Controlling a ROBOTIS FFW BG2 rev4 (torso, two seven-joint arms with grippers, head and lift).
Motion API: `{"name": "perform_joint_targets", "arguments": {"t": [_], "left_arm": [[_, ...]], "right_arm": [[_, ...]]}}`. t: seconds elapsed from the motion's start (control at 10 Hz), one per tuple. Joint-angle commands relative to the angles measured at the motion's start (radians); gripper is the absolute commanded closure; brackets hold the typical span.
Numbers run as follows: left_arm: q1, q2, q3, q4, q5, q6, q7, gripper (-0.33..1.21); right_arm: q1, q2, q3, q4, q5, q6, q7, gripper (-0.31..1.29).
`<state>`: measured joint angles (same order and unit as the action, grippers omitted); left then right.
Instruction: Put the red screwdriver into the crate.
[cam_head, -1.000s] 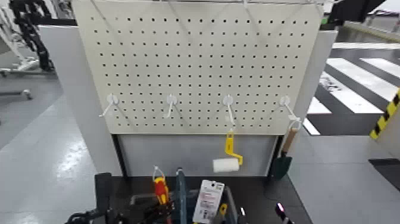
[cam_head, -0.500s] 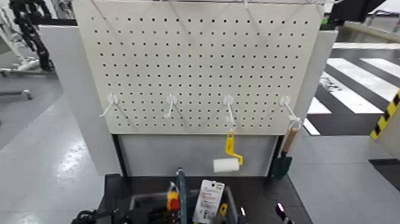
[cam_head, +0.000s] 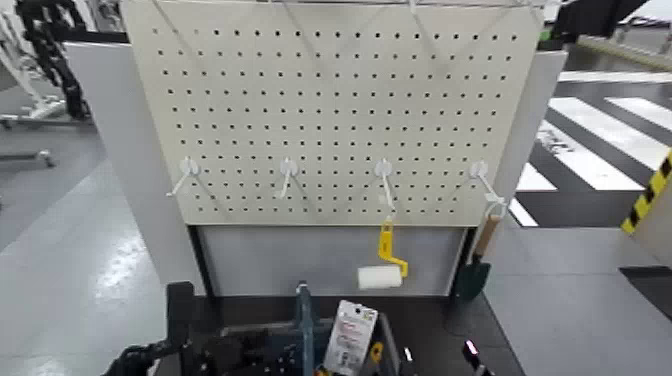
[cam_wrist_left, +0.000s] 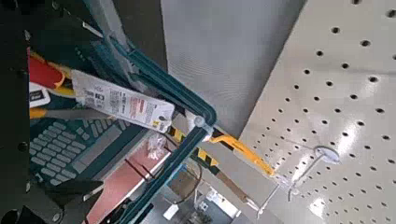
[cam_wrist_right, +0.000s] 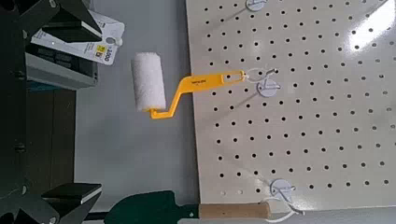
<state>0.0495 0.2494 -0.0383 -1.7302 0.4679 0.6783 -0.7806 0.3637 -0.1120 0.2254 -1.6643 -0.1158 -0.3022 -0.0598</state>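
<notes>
Left hand (cam_head: 215, 355) sits low at the near edge of the head view, over the crate's compartment just left of the blue central handle (cam_head: 303, 312). Its fingers are apart; they are dark against a dark bench (cam_head: 440, 320).

Red screwdriver (cam_wrist_left: 47, 73): seen only from the left wrist camera, a red handle lying inside the crate, close in front of the left hand and partly under a white labelled package (cam_wrist_left: 121, 101) (shaft not visible). In the head view the same package (cam_head: 350, 335) leans in the compartment beyond the handle from the left hand.

Right hand (cam_head: 470, 355) rests low at the opposite near corner, well apart from the crate; only a dark tip shows, but its fingers are apart too.

Beyond both hands stands a cream pegboard (cam_head: 330, 100) with four white hooks. A yellow-handled paint roller (cam_head: 381, 265) hangs from the third hook (cam_head: 384, 172), and a dark green trowel (cam_head: 478, 262) with a wooden handle hangs from the hook nearest the right hand.
</notes>
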Motion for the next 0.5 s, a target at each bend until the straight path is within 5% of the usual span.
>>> {"name": "perform_joint_targets", "arguments": {"t": [0.1, 0.3, 0.5], "left_arm": [[0.003, -0.001, 0.009, -0.031, -0.083, -0.091, -0.002, 0.12], [0.024, -0.006, 0.006, -0.034, -0.084, -0.233, 0.034, 0.12], [0.073, -0.021, -0.006, -0.051, -0.095, -0.375, 0.167, 0.11]], "right_arm": [[0.001, 0.0, -0.001, 0.0, -0.001, 0.002, 0.0, 0.16], [0.001, 0.0, -0.001, -0.002, 0.001, 0.002, 0.0, 0.16], [0.004, 0.002, -0.003, -0.003, 0.001, -0.002, -0.002, 0.16]]}}
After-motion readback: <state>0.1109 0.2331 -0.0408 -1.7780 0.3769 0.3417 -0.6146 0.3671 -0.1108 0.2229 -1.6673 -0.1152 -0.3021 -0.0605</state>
